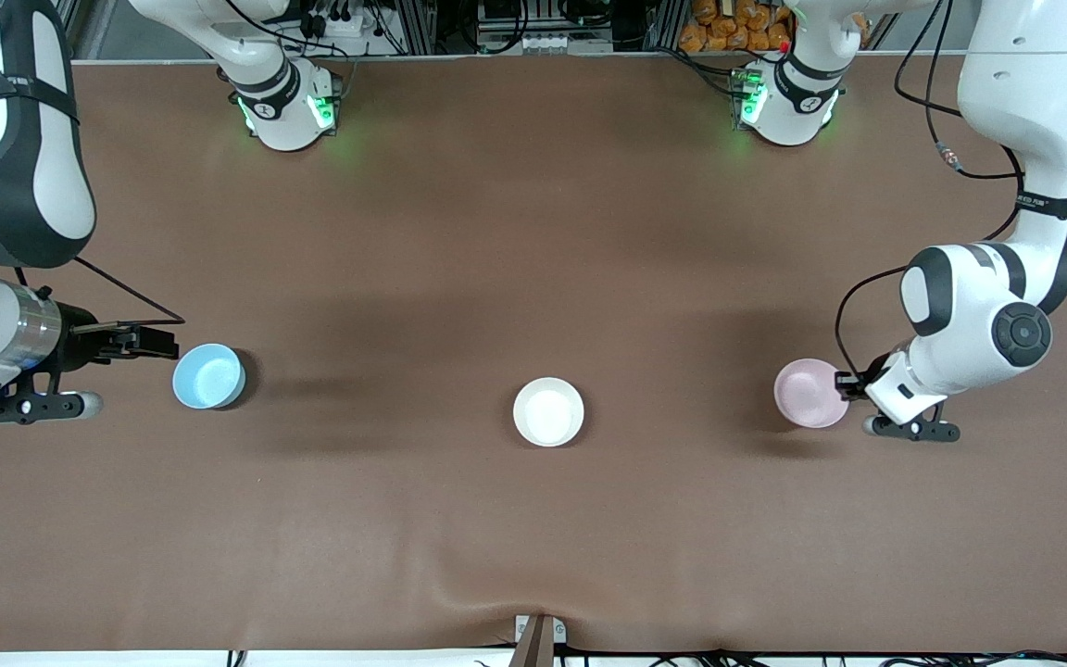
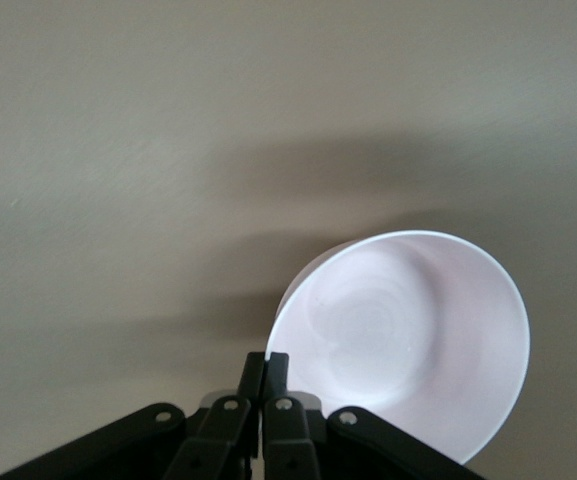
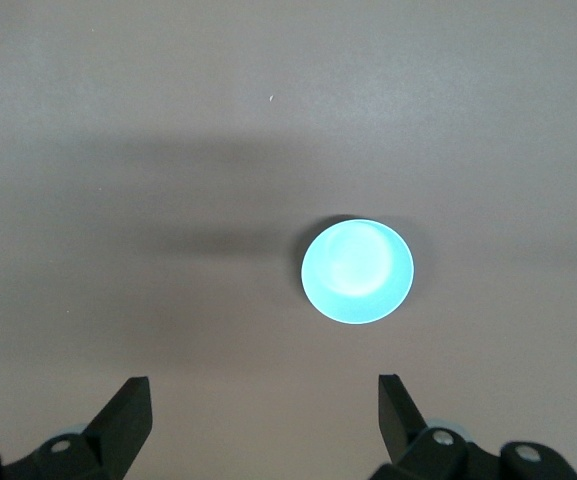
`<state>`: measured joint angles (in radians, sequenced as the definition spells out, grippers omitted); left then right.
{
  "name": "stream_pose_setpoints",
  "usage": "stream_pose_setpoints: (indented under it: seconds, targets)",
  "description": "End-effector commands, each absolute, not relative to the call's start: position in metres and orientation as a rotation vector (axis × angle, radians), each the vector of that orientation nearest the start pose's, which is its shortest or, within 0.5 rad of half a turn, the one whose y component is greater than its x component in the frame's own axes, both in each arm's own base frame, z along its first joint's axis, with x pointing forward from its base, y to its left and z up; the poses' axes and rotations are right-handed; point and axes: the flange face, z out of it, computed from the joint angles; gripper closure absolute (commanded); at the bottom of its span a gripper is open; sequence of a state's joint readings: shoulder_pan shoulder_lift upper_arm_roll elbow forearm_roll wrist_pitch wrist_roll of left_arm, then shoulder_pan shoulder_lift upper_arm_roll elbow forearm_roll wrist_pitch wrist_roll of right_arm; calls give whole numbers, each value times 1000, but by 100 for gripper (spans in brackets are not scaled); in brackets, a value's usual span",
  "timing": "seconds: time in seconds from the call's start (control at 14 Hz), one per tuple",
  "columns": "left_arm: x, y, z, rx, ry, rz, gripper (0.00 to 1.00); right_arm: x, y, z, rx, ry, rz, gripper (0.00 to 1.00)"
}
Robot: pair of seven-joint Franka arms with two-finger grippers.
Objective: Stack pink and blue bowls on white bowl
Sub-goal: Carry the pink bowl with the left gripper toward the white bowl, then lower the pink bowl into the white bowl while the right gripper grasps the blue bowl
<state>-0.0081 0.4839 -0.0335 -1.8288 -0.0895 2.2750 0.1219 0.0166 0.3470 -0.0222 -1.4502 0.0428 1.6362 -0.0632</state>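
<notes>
Item: glossy pale pink bowl (image 1: 809, 393), mid-right of frame — my left gripper (image 2: 264, 366) pinches its rim, already lifted. Glossy sky-blue bowl (image 1: 208, 375), mid-left — right gripper (image 3: 263, 405) spread wide above. Glossy white bowl (image 1: 548, 411), centre, awaits both.

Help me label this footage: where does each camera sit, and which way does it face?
Front view: high across the table, facing both arm bases; shows both arms, the blue bowl, white bowl and pink bowl.
Left wrist view: on the left arm, looking down; left gripper shut on the pink bowl's rim.
Right wrist view: above the blue bowl; right gripper open.
Shared: each wrist view's bowl appears in front.
</notes>
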Motion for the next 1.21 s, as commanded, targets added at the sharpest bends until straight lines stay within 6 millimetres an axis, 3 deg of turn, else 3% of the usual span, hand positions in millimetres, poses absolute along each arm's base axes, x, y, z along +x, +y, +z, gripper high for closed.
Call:
stream_pose_setpoints:
  seconds: [0.0, 0.14, 0.29, 0.43, 0.64, 0.86, 1.07, 1.14]
  targets:
    - [663, -83, 303, -3259, 125, 22, 100, 649, -1, 479, -3079, -91, 243, 0]
    - [664, -130, 310, -3279, 71, 7, 100, 653, -2, 481, -3090, -94, 192, 0]
    - [661, -193, 322, -3303, 27, -18, 100, 656, -2, 476, -3091, -94, 184, 0]
    - [658, -235, 328, -3312, -44, -32, 100, 658, -4, 476, -3094, -87, 173, 0]
    - [644, -311, 312, -3336, -147, 20, 100, 660, -10, 465, -3092, -72, 196, 0]
    - [644, -369, 302, -3355, -225, 4, 100, 670, -16, 420, -3085, -55, 276, 0]
    - [634, -408, 287, -3372, -226, -22, 100, 690, -23, 362, -3107, -95, 232, 0]
    - [633, -414, 281, -3379, -245, -39, 100, 694, -37, 346, -3127, -185, 220, 0]
